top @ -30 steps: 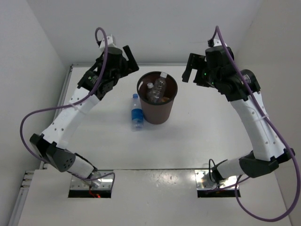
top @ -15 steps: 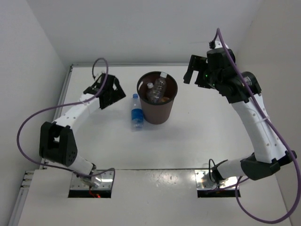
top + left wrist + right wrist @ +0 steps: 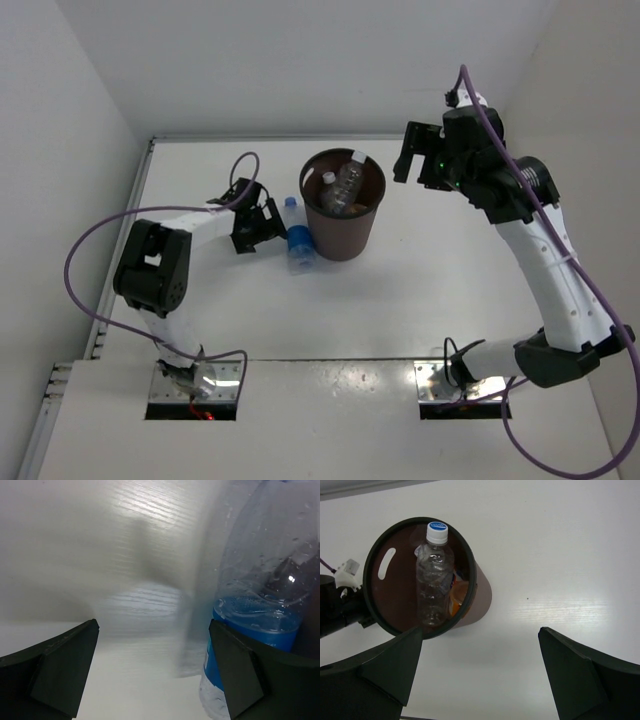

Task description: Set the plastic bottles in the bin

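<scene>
Overhead, the left tool (image 3: pixel 262 226) sits low over the bench (image 3: pixel 400 300), fingers apart, with the blue-labelled bottle (image 3: pixel 297 243) lying just ahead of it and the bin (image 3: pixel 347 235) right behind the bottle. The right tool (image 3: pixel 411 164), also spread and empty, hovers with the bin off to its side. From the left wrist, that bottle (image 3: pixel 260 580) crowds the right-hand finger (image 3: pixel 240 675) instead of sitting mid-gap, so the tool should probably shift across to centre it before closing. From the right wrist, the bin below the tool holds a clear bottle (image 3: pixel 434 580) and an orange item (image 3: pixel 456 600).
</scene>
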`<state>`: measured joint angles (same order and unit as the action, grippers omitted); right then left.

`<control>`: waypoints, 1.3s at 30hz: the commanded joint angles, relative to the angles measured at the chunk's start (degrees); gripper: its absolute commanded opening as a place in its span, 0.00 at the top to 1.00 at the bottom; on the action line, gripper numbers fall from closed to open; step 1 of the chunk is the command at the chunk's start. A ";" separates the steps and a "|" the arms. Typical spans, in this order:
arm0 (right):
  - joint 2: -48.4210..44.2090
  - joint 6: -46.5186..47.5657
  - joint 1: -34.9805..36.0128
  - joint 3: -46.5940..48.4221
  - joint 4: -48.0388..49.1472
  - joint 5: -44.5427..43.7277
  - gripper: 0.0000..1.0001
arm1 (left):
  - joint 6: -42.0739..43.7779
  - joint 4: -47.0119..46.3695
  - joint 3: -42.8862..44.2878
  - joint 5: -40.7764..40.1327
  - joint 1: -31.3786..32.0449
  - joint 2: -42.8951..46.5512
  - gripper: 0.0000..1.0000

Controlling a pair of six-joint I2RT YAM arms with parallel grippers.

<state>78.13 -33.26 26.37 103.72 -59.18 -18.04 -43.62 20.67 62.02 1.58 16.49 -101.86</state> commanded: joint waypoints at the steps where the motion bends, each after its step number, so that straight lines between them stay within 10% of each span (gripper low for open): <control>1: -0.78 1.35 -0.18 -0.54 0.82 -0.77 0.00 | -1.82 -3.35 0.73 0.27 1.00 4.03 0.00; 23: -0.26 3.55 -1.23 -3.26 2.93 -0.24 0.00 | -2.62 -11.35 -0.75 6.76 8.02 -0.34 0.00; 39: -1.31 4.08 -2.29 -4.41 2.93 -0.77 0.00 | -7.27 -2.75 -0.24 0.00 3.30 5.96 0.59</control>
<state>78.04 -29.93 24.45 99.70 -57.98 -18.02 -48.16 13.30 59.83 5.69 22.96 -101.80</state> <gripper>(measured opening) 0.996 0.603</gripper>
